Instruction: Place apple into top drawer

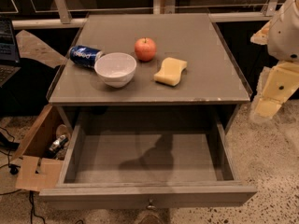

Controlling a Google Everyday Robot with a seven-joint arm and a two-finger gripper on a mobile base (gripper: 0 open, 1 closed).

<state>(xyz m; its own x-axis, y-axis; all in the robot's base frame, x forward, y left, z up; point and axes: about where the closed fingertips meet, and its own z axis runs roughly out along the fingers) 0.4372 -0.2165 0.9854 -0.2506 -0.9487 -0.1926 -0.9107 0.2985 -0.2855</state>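
The only text that can be read here is the brand name "pepsi". It is on the blue can (85, 56), which lies on its side on the grey tabletop (205, 80), touching or just beside the white bowl (115, 69). It carries the pale letters on its wall, upside down. The laptop screen (7, 38) at the far left edge shows faint lit lines, unreadable. My gripper (271, 99) hangs beyond the tabletop's right edge, well apart from the can. Its pale casing shows one dark dot and nothing legible.
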